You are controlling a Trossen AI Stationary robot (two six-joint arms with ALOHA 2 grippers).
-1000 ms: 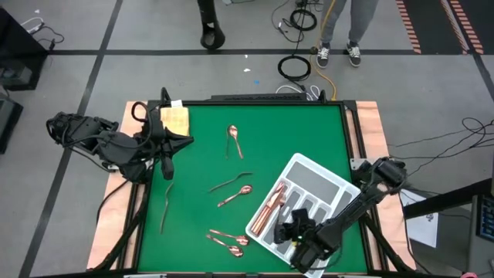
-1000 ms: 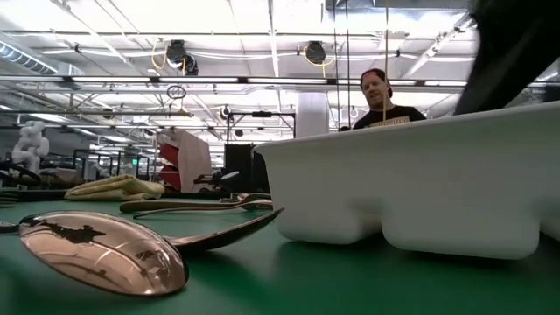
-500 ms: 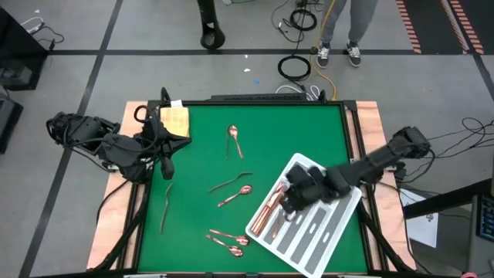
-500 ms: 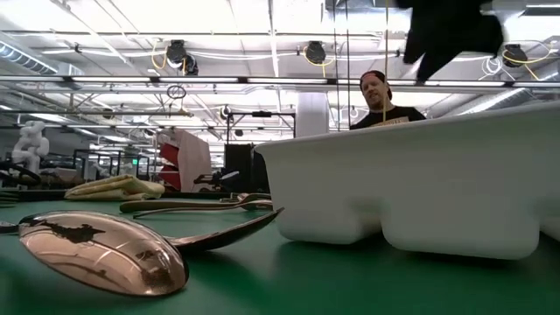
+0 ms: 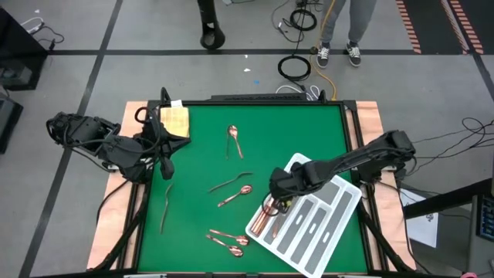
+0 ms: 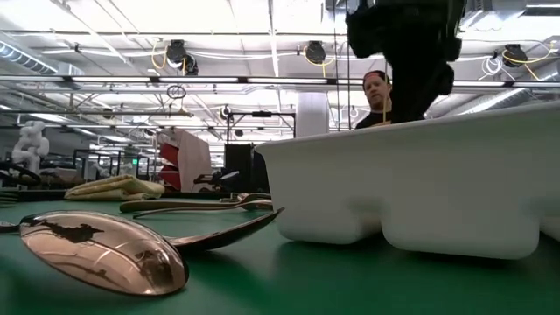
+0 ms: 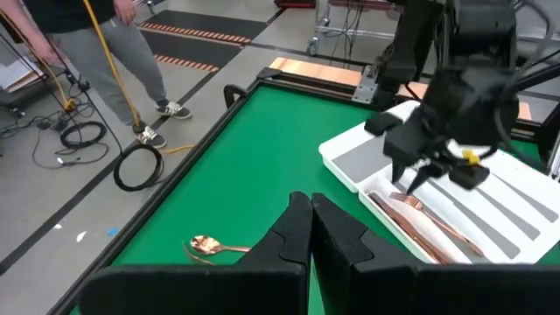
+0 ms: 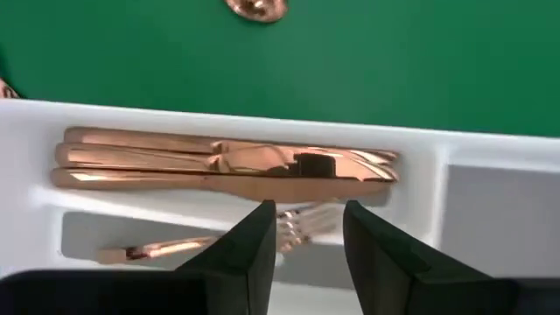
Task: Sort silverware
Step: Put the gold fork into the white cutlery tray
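Copper silverware lies scattered on the green table: a spoon [image 5: 234, 139], a fork [image 5: 229, 183], a second spoon [image 5: 235, 195], two more pieces [image 5: 227, 239] near the near edge, and a long piece [image 5: 164, 207] at the left. Knives [image 8: 227, 162] lie in the outer slot of the white tray [image 5: 332, 220]; a fork [image 8: 302, 219] lies in the slot beside them. My right gripper [image 8: 306, 232] is open over the tray's left part [image 5: 279, 202], one finger on each side of that fork's tines. My left gripper [image 7: 311, 223] is shut and hovers by the table's left edge [image 5: 166, 164].
A yellow-tan folded cloth [image 5: 174, 120] lies at the far left corner. The tray sits slanted in the table's near right quarter. One large spoon [image 6: 105, 249] lies close to the low camera. A person [image 6: 382, 96] stands beyond the table; legs [image 5: 340, 31] show past the far edge.
My right gripper has swung from the tray's near end across the tray toward the far edge, then left and down over the slots by the knives. The silverware and the left arm have kept still.
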